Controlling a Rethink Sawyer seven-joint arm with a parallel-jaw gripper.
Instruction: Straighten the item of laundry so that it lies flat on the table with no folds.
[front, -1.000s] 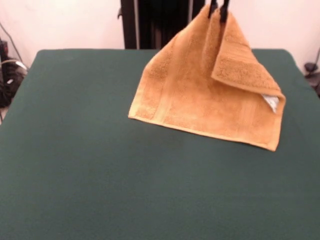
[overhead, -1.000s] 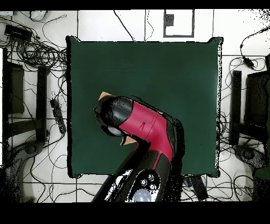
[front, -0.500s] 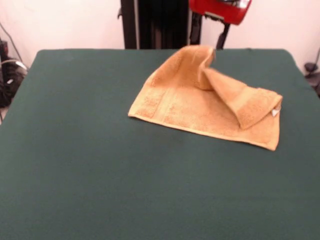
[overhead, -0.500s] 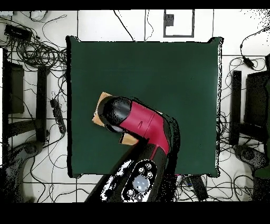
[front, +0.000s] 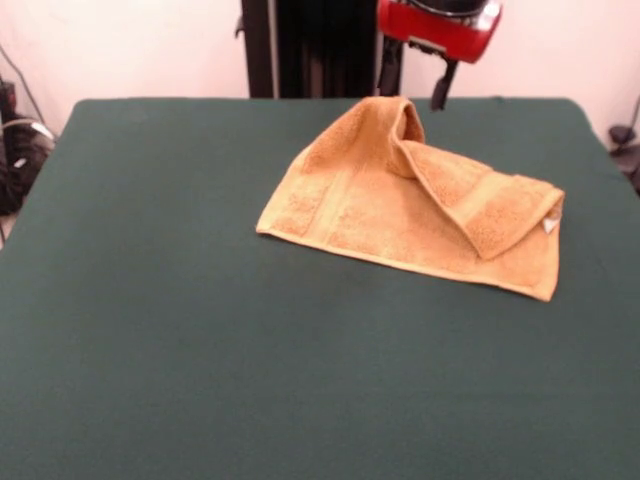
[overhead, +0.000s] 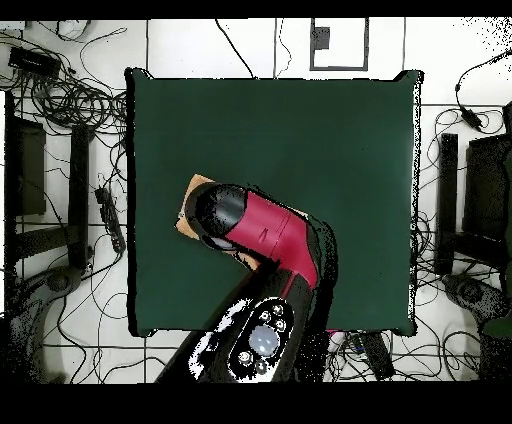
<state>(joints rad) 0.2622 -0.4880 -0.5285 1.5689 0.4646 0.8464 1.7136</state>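
1. Big dark green table (front: 180, 330), white wall behind it. From above you see the red arm (overhead: 275, 235) covering most of the towel.
2. The gripper itself is visible, just below the red wrist up top, so you can tell it's released, not clenched. It's holding nothing that shows.
3. The orange towel (front: 370, 205) sits far-right on the table, its far corner folded over toward the right edge, white tag (front: 549, 226) peeking out.
4. Risk: grab both layers at that hump and you'll just drag the whole towel, fold intact.
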